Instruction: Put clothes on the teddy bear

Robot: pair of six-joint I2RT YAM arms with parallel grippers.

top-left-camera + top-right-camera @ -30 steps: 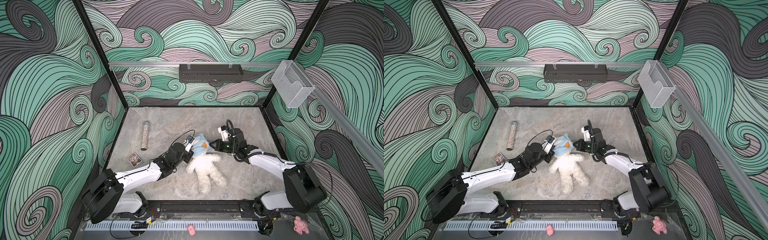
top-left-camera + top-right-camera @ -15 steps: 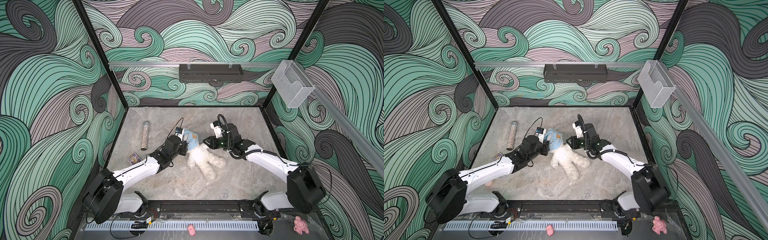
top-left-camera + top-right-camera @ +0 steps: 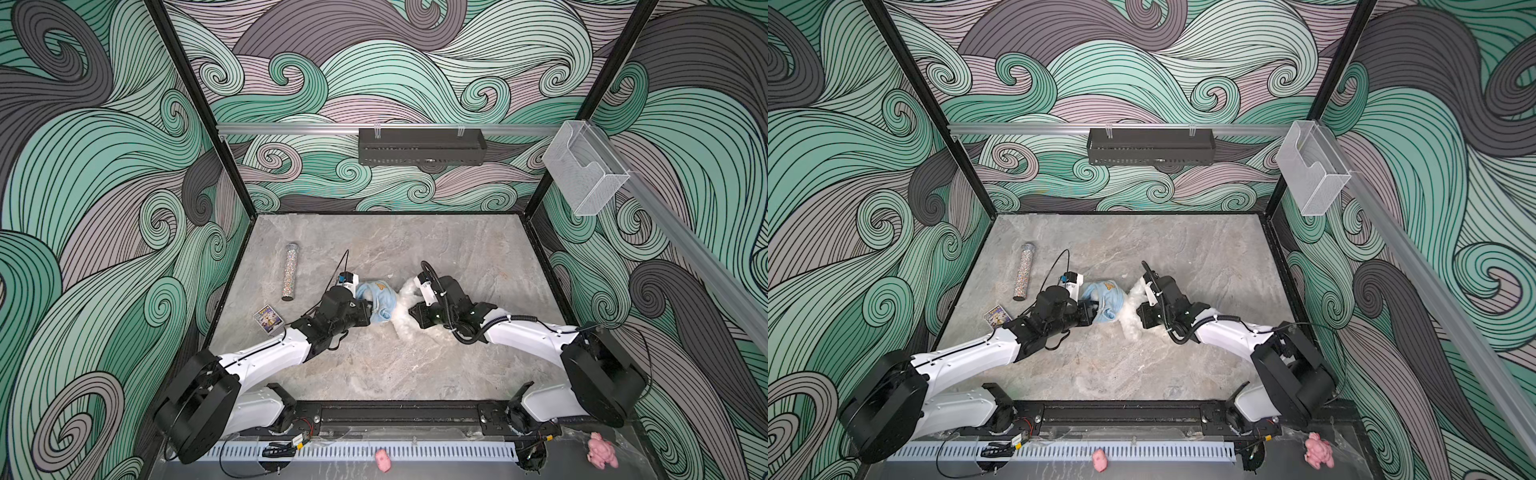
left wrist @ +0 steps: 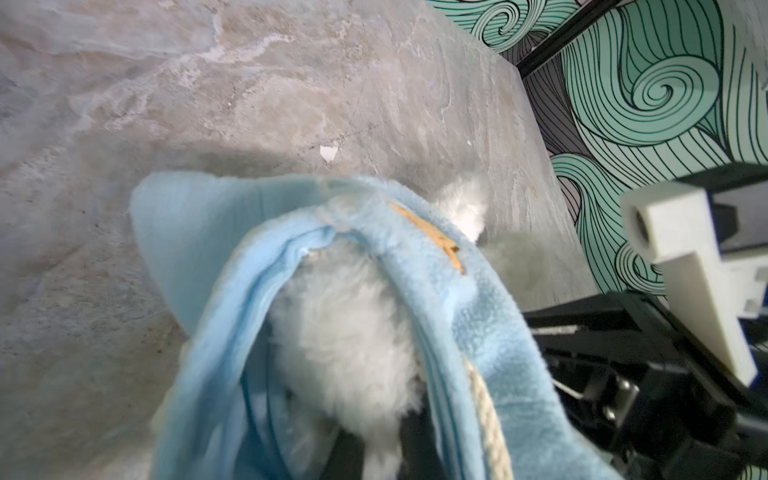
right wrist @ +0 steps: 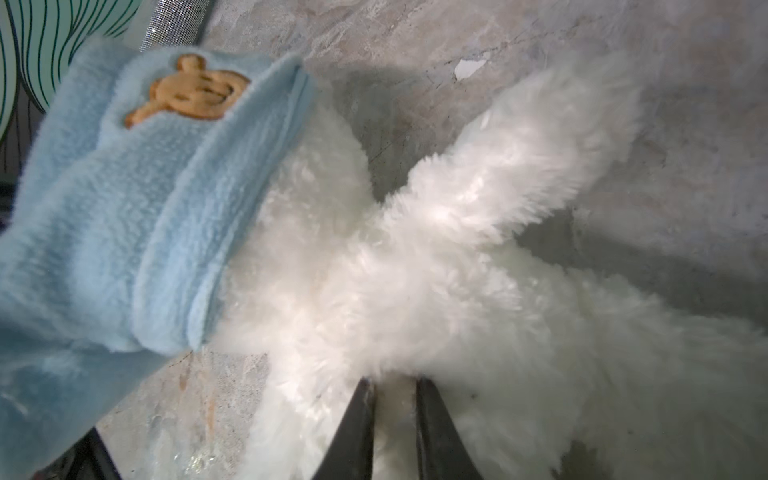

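Now, in both top views, the bear (image 3: 401, 324) lies crosswise at the middle of the table (image 3: 374, 365), no longer lengthwise as it did a second ago. Its head points frame-left inside the jumper (image 3: 376, 301) and its legs frame-right. Both grippers have moved slightly down-frame. I judge the jumper is being worked down the body, with dressing far from finished. The left gripper (image 3: 366, 311) is buried at the jumper's edge, and the right gripper (image 3: 414, 312) meets the fur.

The count is one bear, one jumper, one tube (image 3: 289, 272), one card (image 3: 268, 318) and two pink toys (image 3: 382, 460) along the lower edge.

Next, the left wrist view: the jumper (image 4: 208, 216) fills the lower middle, stretched over white fur (image 4: 345, 332). The claw is hidden, so I cannot tell if it is apart or together.

Lastly, the right wrist view: at bottom centre two dark fingers (image 5: 357, 424) stand nearly together, pinched on the bear's fur. The jumper sits at frame-left.
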